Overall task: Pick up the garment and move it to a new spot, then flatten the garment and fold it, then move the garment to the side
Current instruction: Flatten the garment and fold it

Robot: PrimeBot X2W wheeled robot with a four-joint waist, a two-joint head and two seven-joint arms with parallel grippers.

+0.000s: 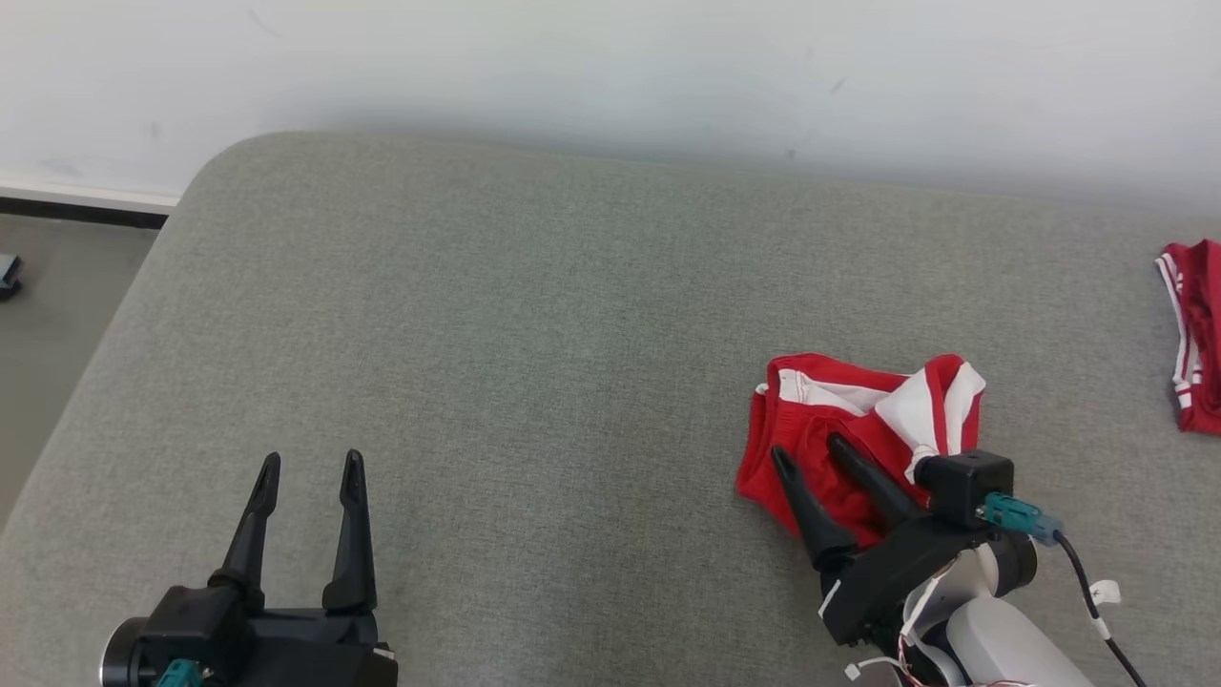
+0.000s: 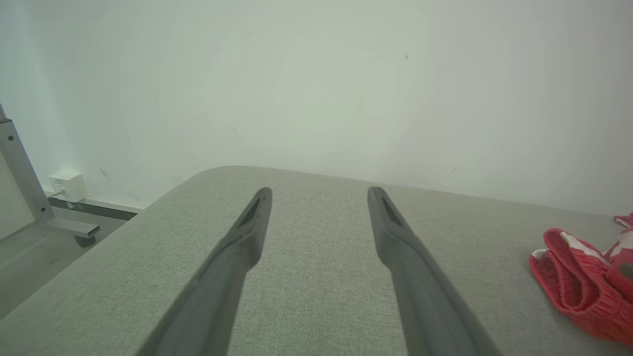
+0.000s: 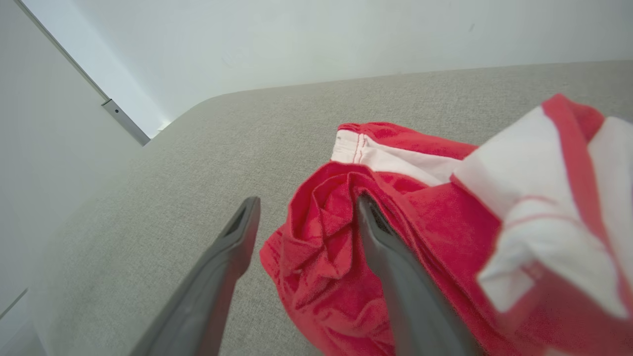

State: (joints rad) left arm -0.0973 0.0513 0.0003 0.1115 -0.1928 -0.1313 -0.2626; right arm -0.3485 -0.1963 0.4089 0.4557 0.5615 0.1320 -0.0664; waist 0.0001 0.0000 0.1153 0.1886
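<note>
The bunched garment (image 1: 858, 425) is shown lying under the open-jawed right gripper (image 1: 806, 445); flattening is judged next, with its edges gripped.

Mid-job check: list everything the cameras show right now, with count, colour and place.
garment: one, red with white trim, crumpled on the right part of the padded surface.
second garment: one, red with white stripes, at the right edge of the head view.
padded surface: one, grey, under both garments.
wall: one, white, behind the surface.
wall box: one, white, low on the wall, left.
metal frame: one, grey, on the floor, left.
left gripper: one, dark, open, over bare surface, lower left.
right gripper: one, dark, open, one finger at the garment's folds, the other over bare surface.
</note>
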